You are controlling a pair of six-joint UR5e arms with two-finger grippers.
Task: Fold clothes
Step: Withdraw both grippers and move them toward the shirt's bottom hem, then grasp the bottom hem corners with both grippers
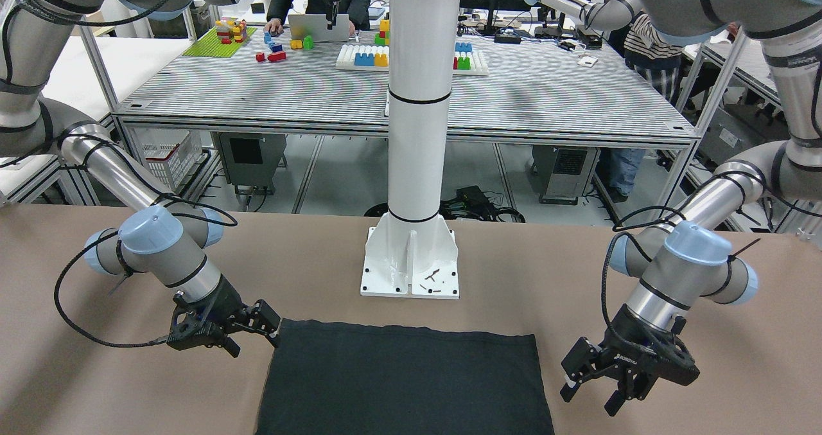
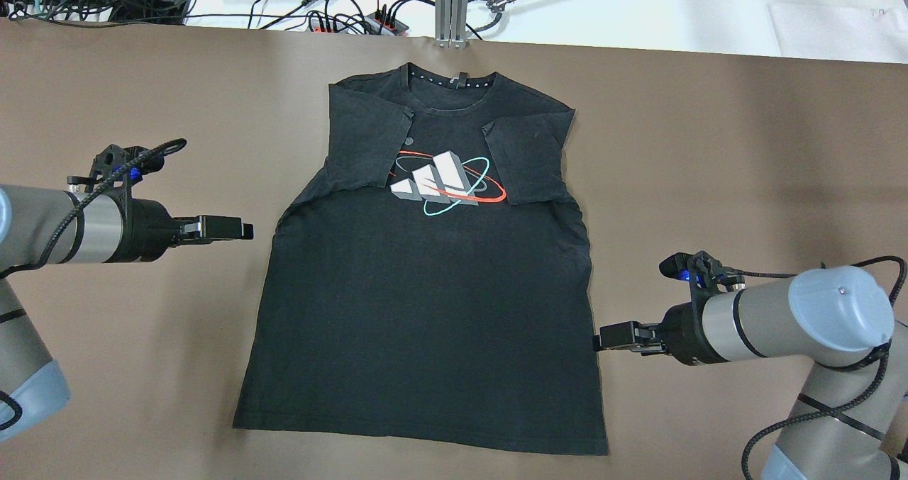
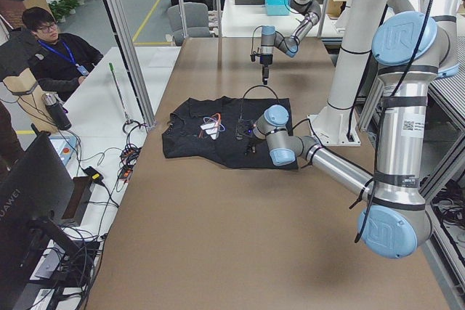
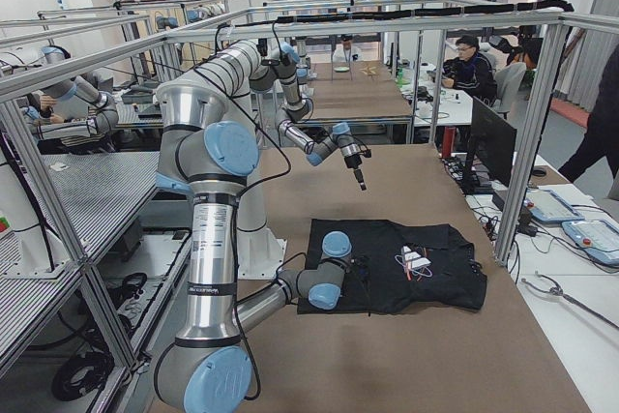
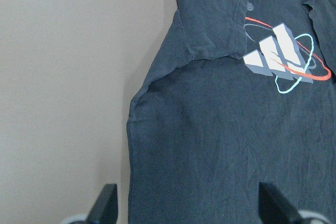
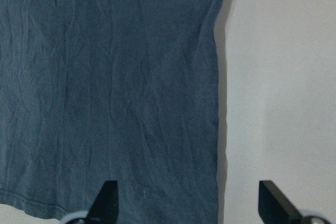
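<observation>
Black tee (image 2: 425,310) flat, 3-bar logo (image 2: 434,183) up; L gripper (image 2: 245,230), R gripper (image 2: 600,338): jaws wide.

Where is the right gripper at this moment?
In the overhead view the right gripper is on the right side, open, straddling the right edge of the black T-shirt, a little above its bottom hem.

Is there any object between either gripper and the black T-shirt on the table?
Nothing visible does. Only brown table surface separates the left gripper from the T-shirt; the right gripper is at its opposite side edge.
</observation>
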